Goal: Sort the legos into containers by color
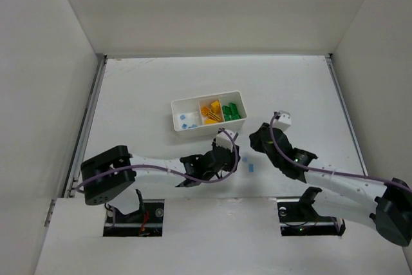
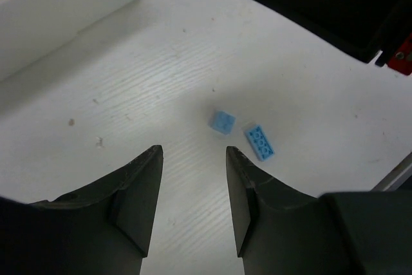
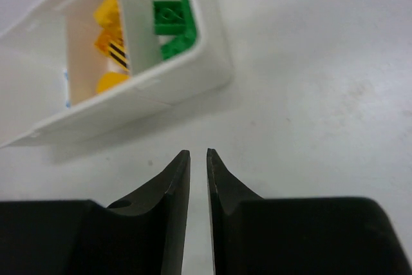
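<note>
Although most bricks sit sorted in the white tray [image 1: 207, 125], you have two pale blue ones loose on the table [image 1: 141, 94]: a square brick [image 2: 222, 122] and an oblong brick [image 2: 260, 142], studs up, just beside each other. The oblong brick's long axis runs from upper left to lower right in the left wrist view. Seen from above, the tray lies lengthwise left to right, holding blue bricks [image 1: 187, 120] left, yellow-orange bricks [image 1: 211, 113] middle, green bricks [image 1: 232, 111] right. Your left gripper [image 2: 193, 152] stands open and empty, just short of the loose pair. Your right gripper [image 3: 198, 154] is closed to a slit on nothing, near the tray's green end.
</note>
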Controlling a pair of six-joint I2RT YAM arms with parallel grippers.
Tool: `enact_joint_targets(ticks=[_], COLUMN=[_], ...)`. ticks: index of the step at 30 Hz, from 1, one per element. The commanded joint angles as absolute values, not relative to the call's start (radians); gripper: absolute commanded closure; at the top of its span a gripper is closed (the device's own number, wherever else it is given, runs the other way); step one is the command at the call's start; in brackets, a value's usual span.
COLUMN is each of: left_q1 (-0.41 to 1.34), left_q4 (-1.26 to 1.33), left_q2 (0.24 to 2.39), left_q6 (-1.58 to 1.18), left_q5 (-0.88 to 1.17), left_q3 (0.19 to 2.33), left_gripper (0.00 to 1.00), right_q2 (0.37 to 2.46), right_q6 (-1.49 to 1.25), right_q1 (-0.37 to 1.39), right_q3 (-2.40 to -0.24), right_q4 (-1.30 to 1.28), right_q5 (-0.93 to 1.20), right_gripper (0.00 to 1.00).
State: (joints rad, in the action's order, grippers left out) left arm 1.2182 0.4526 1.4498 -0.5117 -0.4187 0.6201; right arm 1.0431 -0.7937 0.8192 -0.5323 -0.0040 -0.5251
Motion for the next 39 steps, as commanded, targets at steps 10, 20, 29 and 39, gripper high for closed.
enact_joint_targets(ticks=[10, 20, 29, 39], left_q1=[1.239, 1.222, 1.197, 1.147], left_q4=[0.532, 0.52, 0.512, 0.509], left_q2=[1.733, 1.824, 1.835, 1.635], left_q6=[-0.416, -0.406, -0.417, -0.439], left_q5=[-0.321, -0.319, -0.327, -0.359], left_q3=[0.816, 0.874, 0.865, 0.753], left_gripper=[0.58, 0.61, 0.78, 0.84], right_q2=[0.795, 0.742, 0.842, 1.006], right_q6=[-1.055, -1.054, -1.055, -1.022], right_q1=[0.821, 0.821, 0.857, 0.979], right_q3=[-0.359, -0.327, -0.359, -0.437], right_q4=[-0.279, -0.276, -0.29, -0.321], right_q5=[-0.604, -0.588, -0.577, -0.522], right_gripper=[0.62, 0.61, 0.6, 0.55])
